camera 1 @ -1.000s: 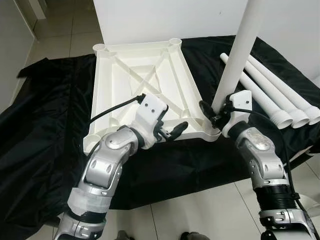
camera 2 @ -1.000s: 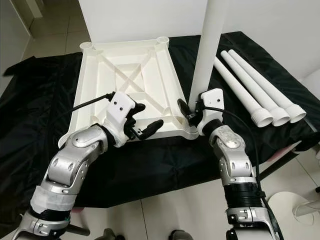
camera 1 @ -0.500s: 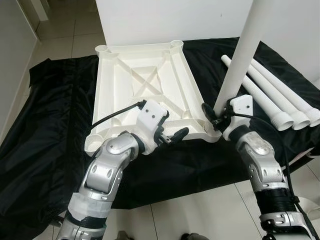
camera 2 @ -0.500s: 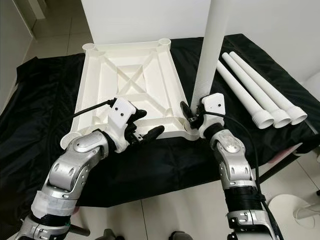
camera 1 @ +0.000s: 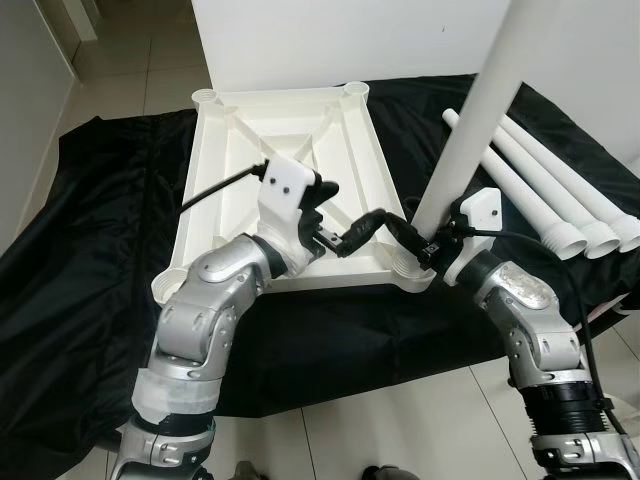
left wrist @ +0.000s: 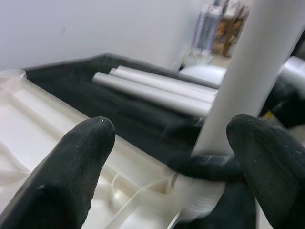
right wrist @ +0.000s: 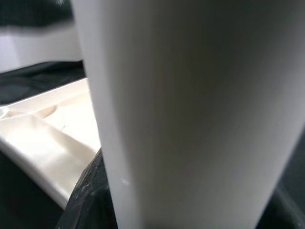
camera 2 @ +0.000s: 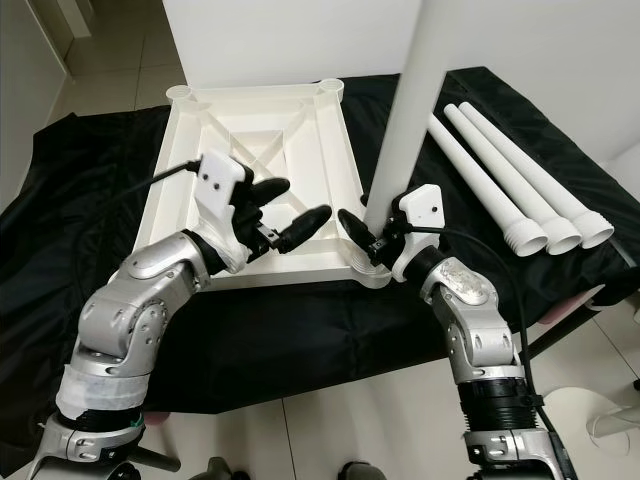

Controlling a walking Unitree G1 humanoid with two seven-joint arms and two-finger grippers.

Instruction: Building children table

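While upright: white table leg (camera 1: 478, 105) is held at tabletop's (camera 1: 240, 190) near-right corner.
Right gripper (camera 2: 365, 235): fingers clamped on leg base.
Left gripper (camera 1: 345, 215): fingers apart, at 9 o'clock of leg.
Spare legs (camera 2: 500, 180): at 3 o'clock, on black cloth (camera 1: 90, 260).

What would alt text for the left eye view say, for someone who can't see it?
The right pincer grips an upright white leg at a corner of the upturned tabletop. The open left pincer reaches toward it; three spare legs lie on black cloth.

Head stereo pair looks down on tabletop (camera 1: 290, 150); wrist cameras sit close (both share upright leg (left wrist: 257, 81)).
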